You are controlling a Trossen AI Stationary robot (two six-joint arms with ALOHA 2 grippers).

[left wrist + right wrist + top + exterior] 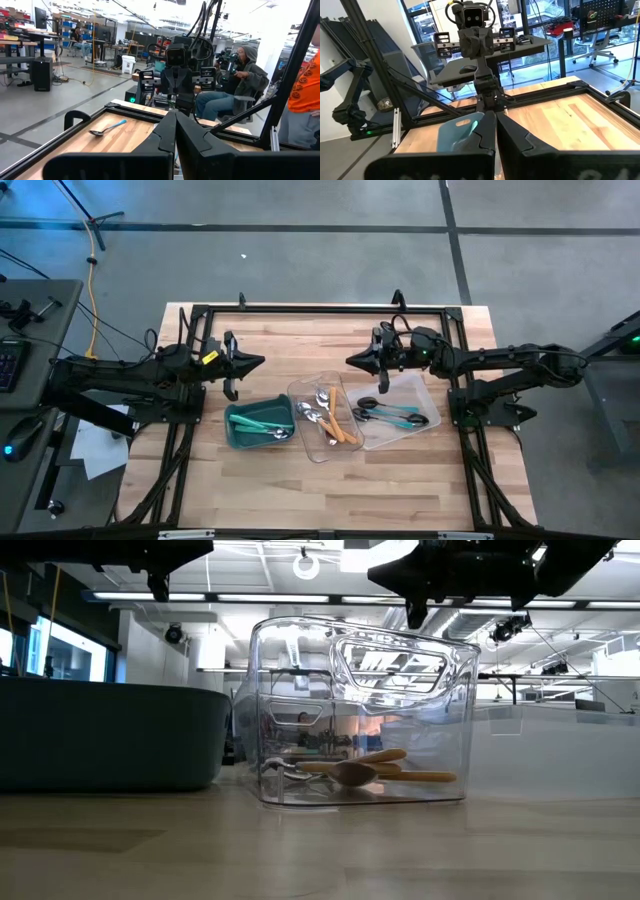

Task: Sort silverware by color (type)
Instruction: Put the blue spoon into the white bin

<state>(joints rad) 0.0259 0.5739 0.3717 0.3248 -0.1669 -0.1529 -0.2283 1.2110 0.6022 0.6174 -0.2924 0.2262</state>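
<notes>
At frame centre, sorted silverware (330, 420) fills three containers by colour; both end effectors, left (258, 363) and right (351, 361), hover together, empty.

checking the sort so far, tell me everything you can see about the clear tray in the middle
The clear rectangular plastic tray in the middle is see-through with tall walls and rounded corners. It sits flat on the wooden table, angled, between the teal rectangular bin and another clear tray. Inside lie orange-handled utensils and shiny silver spoons; the low view shows them resting on its floor. Neither hand touches it.
</notes>
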